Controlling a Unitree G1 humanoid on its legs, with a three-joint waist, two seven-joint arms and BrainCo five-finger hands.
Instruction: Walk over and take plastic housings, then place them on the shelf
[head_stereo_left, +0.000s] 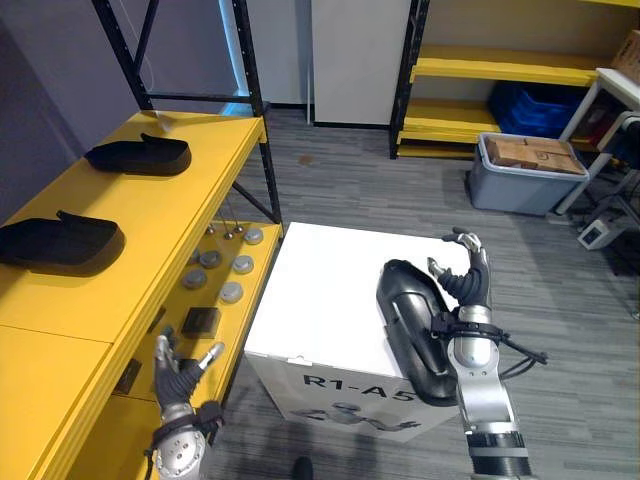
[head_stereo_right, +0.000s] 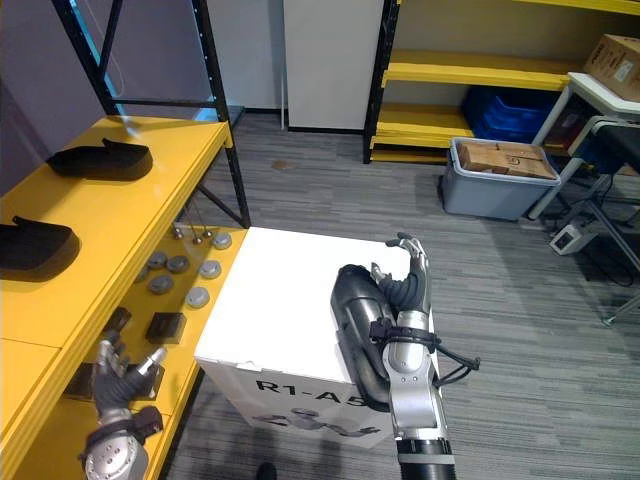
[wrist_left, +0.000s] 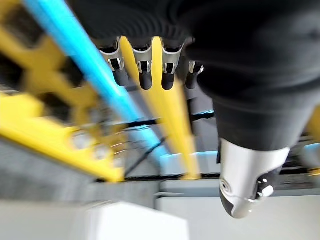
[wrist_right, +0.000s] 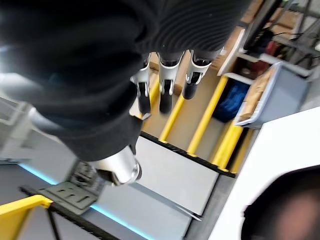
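The long glossy black plastic housing (head_stereo_left: 408, 318), laid front-to-back by the white box's (head_stereo_left: 320, 290) right edge, is flanked just rightward by the open, empty right hand (head_stereo_left: 468, 282).

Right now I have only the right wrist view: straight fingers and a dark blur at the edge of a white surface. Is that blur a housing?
Observer: Yes. It is a black plastic housing lying on the white box, just left of the open right hand, whose fingers are not curled round it.
Reviewer: Are any housings on the shelf already?
Observer: Two. A far housing and a near housing lie on top of the yellow shelf.
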